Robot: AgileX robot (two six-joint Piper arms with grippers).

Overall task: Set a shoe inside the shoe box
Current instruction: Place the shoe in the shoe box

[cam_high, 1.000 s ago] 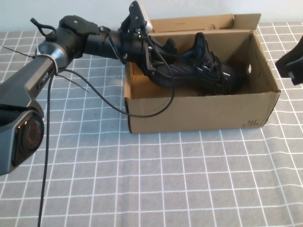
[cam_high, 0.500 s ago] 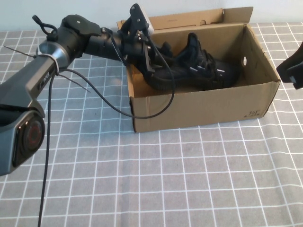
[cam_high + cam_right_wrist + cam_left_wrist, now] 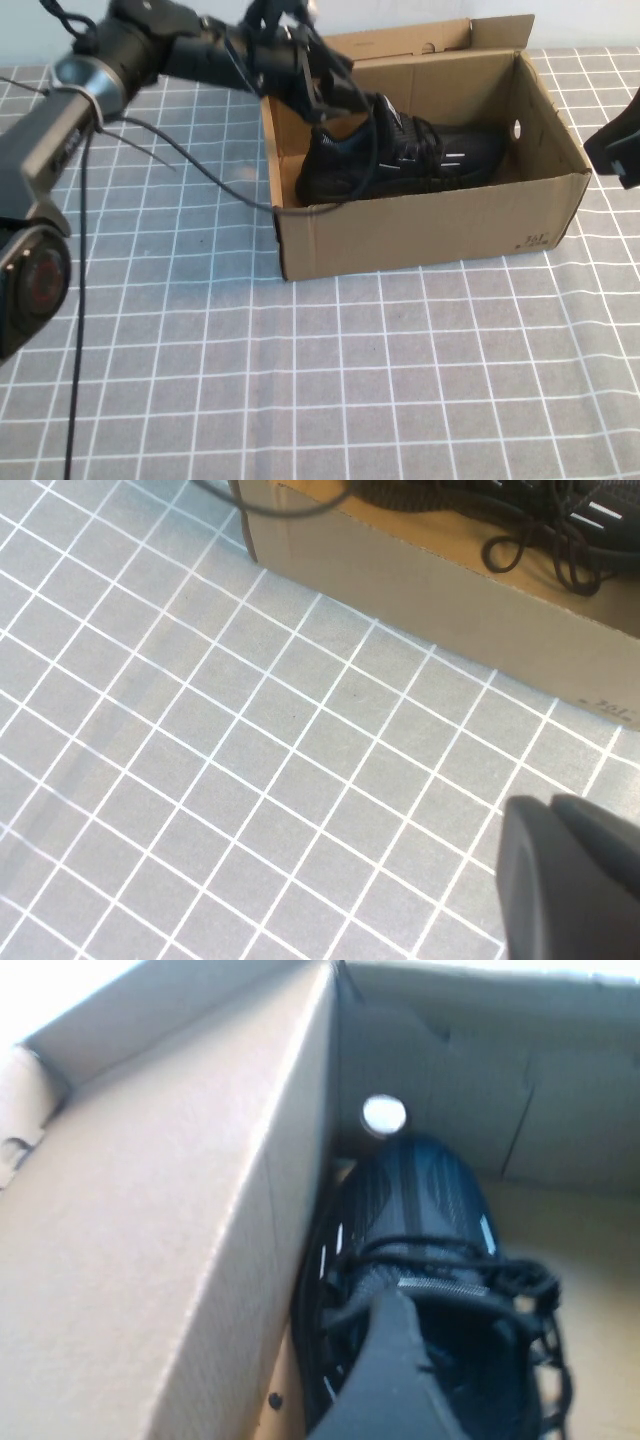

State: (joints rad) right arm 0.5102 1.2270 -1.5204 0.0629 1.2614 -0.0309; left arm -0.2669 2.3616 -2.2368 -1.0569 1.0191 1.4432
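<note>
The black shoe (image 3: pixel 400 155) lies inside the brown shoe box (image 3: pixel 430 225), toe toward the side wall with the round hole. The left gripper (image 3: pixel 335 95) is over the heel end; it no longer grips the shoe. The right gripper (image 3: pixel 615 150) waits beside the box, on the grey checked cloth (image 3: pixel 350 380) side.

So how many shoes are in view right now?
1: the shoe lies inside the shoe box, with the left end effector at its heel end. The right end effector sits beside the box. None elsewhere visible.
</note>
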